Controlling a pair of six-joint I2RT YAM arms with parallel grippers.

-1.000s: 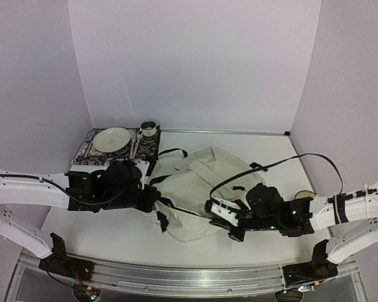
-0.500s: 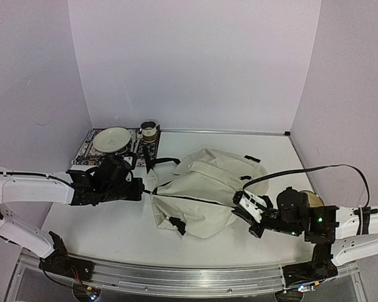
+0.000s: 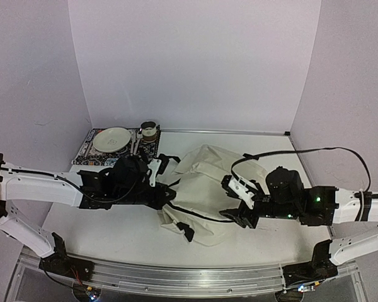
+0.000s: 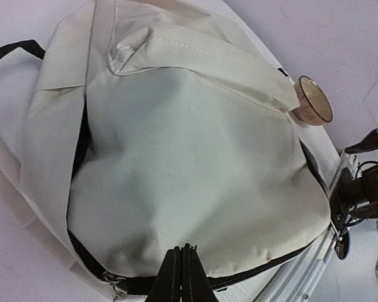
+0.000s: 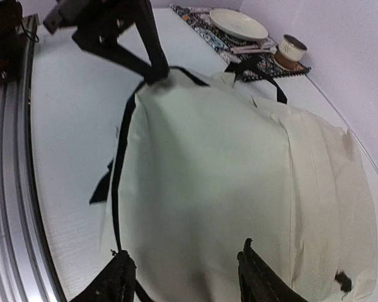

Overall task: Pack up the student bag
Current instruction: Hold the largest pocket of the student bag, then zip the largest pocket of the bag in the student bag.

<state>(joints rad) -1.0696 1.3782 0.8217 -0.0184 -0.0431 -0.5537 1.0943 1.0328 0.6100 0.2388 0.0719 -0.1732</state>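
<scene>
The student bag (image 3: 205, 182) is a cream fabric backpack with a black zipper and straps, lying in the middle of the table. My left gripper (image 3: 169, 196) is at its left edge. In the left wrist view the jaws (image 4: 181, 251) are pressed together on the bag's (image 4: 189, 157) fabric, just above the zipper. In the right wrist view that pinched corner stands lifted under the left gripper (image 5: 156, 74). My right gripper (image 3: 235, 214) is at the bag's right side. Its jaws (image 5: 186, 280) are open, one finger on either side of the bag's (image 5: 227, 176) near end, gripping nothing.
A patterned placemat (image 3: 88, 151) at the back left holds a white plate (image 3: 111, 139), a cup (image 3: 149, 131) and cutlery. A round wooden piece (image 4: 313, 107) lies at the bag's right side. The metal rail (image 5: 12, 189) runs along the near table edge.
The right gripper has opened and let go of the bag, then moved in over its right side. The left arm has moved right, and the stretched bag has slackened.
</scene>
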